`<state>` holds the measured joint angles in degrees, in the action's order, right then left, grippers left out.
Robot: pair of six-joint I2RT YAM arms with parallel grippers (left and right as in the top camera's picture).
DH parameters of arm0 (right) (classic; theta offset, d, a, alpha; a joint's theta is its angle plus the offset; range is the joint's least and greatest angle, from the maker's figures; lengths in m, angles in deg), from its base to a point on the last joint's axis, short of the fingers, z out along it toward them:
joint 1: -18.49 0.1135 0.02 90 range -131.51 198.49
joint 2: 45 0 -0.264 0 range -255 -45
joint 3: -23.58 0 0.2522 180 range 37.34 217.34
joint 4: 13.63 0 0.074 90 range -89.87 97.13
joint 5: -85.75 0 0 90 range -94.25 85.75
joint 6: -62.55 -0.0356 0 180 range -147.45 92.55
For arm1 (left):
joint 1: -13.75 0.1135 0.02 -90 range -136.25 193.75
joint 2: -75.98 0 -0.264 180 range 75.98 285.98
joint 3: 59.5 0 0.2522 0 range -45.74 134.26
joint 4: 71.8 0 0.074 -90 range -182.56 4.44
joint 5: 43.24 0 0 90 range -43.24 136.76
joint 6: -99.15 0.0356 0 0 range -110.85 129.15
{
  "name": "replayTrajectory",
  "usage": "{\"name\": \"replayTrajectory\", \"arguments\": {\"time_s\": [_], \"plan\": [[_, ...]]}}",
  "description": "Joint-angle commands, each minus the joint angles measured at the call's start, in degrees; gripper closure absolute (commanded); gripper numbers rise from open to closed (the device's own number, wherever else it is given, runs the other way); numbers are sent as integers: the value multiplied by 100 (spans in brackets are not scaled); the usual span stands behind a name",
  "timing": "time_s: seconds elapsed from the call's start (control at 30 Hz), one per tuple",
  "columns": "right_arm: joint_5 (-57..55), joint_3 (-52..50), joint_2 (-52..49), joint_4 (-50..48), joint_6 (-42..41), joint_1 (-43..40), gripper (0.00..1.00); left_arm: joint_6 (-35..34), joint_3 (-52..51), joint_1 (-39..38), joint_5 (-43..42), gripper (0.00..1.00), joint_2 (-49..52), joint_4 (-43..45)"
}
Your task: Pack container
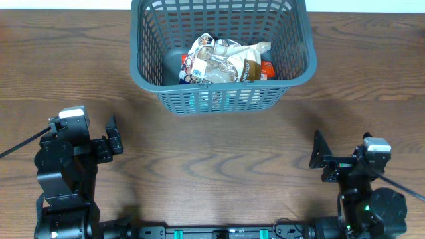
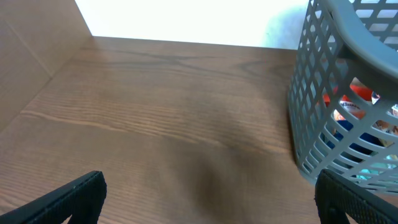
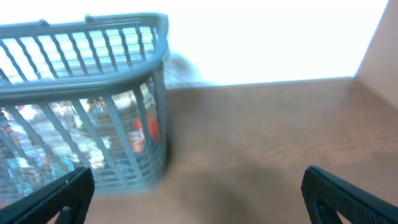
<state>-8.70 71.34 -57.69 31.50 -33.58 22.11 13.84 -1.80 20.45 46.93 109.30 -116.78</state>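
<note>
The dark grey lattice container (image 1: 149, 40) stands at the table's far middle. Inside it lie crumpled clear and white snack packets (image 1: 222, 58) with red and orange parts. It also shows at the right of the left wrist view (image 2: 323, 93) and at the left of the right wrist view (image 3: 93, 37). My left gripper (image 1: 113, 139) is open and empty near the front left, well short of the container. My right gripper (image 1: 321, 154) is open and empty near the front right. Both pairs of fingers frame bare wood in the wrist views, left (image 2: 208, 199) and right (image 3: 196, 196).
The wooden table (image 1: 219, 159) spans the view. A pale wall panel (image 2: 31, 50) rises at the left of the left wrist view, and another (image 3: 382, 43) at the right of the right wrist view.
</note>
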Motion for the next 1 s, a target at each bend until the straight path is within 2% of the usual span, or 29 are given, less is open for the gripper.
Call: {"name": "replayTrajectory", "arguments": {"time_s": [0.0, 0.2, 0.43, 0.6, 0.83, 0.97], "plan": [[186, -807, 330, -782, 68, 37, 1, -31, -13, 9, -42, 1, -4, -7], [79, -1926, 697, -2284, 111, 76, 1, -31, -13, 9, -42, 1, -4, -7], [17, -2704, 1104, -2820, 367, 76, 1, -31, -13, 9, -42, 1, -4, -7], [-9, -2992, 1241, -2839, 623, 76, 1, -31, -13, 9, -39, 1, -4, -7], [-24, -3077, 1241, -2048, 831, 76, 1, -31, -13, 9, -42, 1, -4, -7], [-7, -3075, 1241, -2039, 1012, 76, 1, -31, -13, 9, -39, 1, -4, -7]]}}
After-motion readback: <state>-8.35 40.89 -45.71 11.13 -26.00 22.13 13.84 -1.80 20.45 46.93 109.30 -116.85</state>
